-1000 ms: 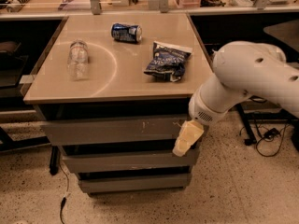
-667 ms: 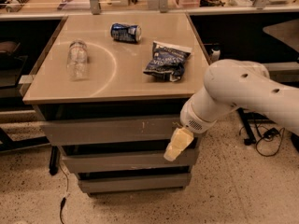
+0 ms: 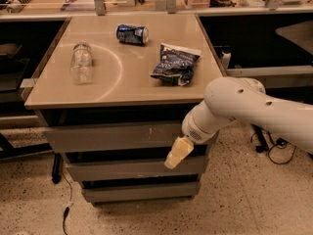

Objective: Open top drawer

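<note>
The top drawer (image 3: 112,137) is the widest grey panel right under the tan tabletop (image 3: 127,80), with small white scuffs near its middle; it looks shut. Two narrower grey drawers (image 3: 127,169) sit below it. My gripper (image 3: 177,153), with cream-coloured fingers, hangs from the white arm (image 3: 244,109) in front of the right end of the top drawer's lower edge, pointing down and left over the gap above the middle drawer.
On the tabletop lie a clear plastic bottle (image 3: 81,61), a blue can (image 3: 132,34) and a dark chip bag (image 3: 175,64). Dark desks stand left and right. Cables (image 3: 266,146) lie on the speckled floor at right.
The arm and gripper have moved left and slightly down, from beside the cabinet's right edge to in front of the top drawer's right end. The drawers have not moved.
</note>
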